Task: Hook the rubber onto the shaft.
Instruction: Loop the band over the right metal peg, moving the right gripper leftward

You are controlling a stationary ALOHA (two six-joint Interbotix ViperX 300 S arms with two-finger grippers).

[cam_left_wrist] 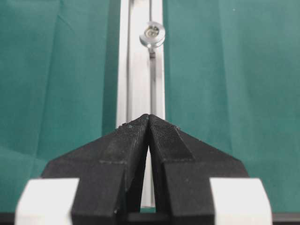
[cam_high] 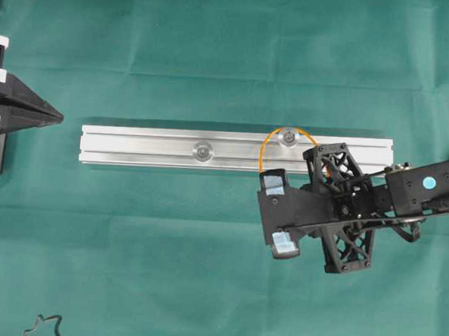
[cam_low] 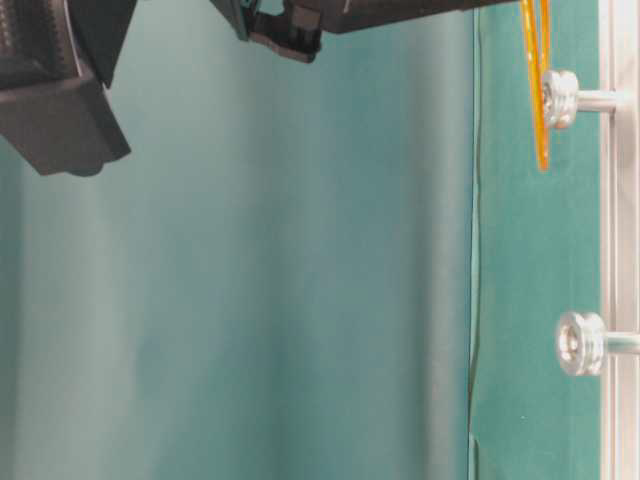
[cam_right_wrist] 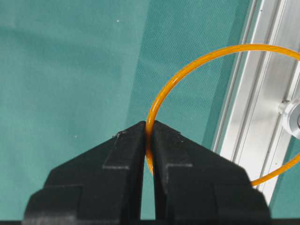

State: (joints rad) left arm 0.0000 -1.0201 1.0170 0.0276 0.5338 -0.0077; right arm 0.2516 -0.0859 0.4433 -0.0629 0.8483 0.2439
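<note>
I see my right gripper [cam_right_wrist: 149, 140] clenched on the orange rubber [cam_right_wrist: 187, 68], whose loop arcs over the rail [cam_high: 142, 146] just above the right-hand shaft [cam_high: 289, 137], not yet hooked; my left gripper [cam_left_wrist: 149, 123] is pinched closed, empty, off the rail's left end

Green cloth backdrop
A faintly creased green cloth [cam_high: 203, 273] covers the whole desk under even, soft light

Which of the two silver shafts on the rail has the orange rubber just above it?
The shaft nearest the right gripper: the rubber arcs just above it. The other shaft is bare.
</note>
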